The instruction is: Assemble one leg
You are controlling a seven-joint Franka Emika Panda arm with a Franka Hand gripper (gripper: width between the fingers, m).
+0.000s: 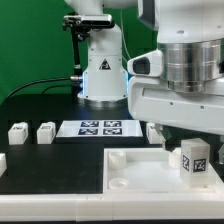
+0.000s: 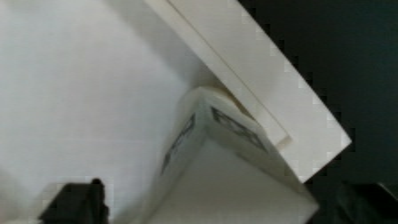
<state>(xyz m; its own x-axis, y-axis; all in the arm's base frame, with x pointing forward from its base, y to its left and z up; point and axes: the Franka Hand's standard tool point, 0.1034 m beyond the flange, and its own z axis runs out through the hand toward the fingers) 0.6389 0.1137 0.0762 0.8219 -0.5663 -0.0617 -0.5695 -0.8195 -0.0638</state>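
Hovering our end effector (image 1: 160, 130) over the tray (image 1: 140, 170), we have its fingers open; the leg (image 1: 192, 160) stands upright there, presumably seated for assembly.

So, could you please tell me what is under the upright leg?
The leg stands on the white tray. Whether a hole lies beneath it is hidden by the leg itself.

No legible text; only marker tags on the leg (image 1: 195, 158), the marker board (image 1: 100, 128) and the white blocks behind.
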